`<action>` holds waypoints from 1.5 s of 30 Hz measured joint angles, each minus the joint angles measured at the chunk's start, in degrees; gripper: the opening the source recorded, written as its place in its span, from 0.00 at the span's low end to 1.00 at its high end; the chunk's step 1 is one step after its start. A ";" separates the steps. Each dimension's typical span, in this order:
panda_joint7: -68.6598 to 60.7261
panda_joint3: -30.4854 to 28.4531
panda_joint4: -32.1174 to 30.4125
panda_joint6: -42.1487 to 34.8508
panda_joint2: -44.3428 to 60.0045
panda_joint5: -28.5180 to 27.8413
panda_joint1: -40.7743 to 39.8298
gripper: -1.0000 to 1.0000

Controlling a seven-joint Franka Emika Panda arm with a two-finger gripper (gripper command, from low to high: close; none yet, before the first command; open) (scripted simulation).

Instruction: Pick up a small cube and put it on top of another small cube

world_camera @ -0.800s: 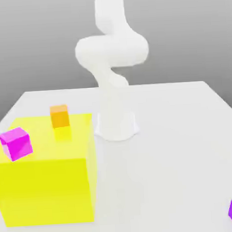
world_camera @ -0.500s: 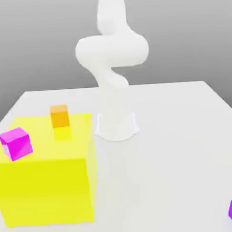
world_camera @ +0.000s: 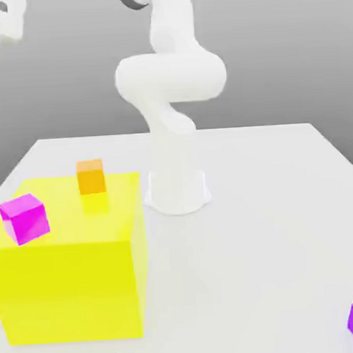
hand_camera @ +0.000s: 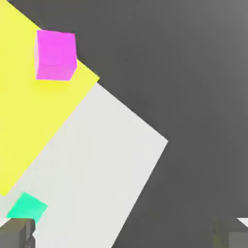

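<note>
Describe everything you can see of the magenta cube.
The magenta cube is small, plain and matte-looking, its faces differing slightly in shade. It rests on top of the big yellow block, near an edge, turned at an angle to the block's sides. Nothing else touches it; the orange cube sits apart on the same block.

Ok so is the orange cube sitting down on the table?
No, the orange cube rests on top of the big yellow block.
</note>
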 joint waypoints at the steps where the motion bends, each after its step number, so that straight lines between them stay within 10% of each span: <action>1: -2.51 -2.25 -0.47 0.60 0.83 -1.36 0.55 0.50; 22: -24.79 -65.09 -1.55 15.42 9.02 -41.34 47.61 0.50; 23: -23.72 -67.11 -0.95 15.64 7.88 -43.38 49.09 0.00; 31: -24.51 -65.37 -1.44 14.98 8.49 -42.05 47.81 0.00; 45: -32.91 -20.30 -7.71 -5.49 1.55 -20.48 12.98 0.00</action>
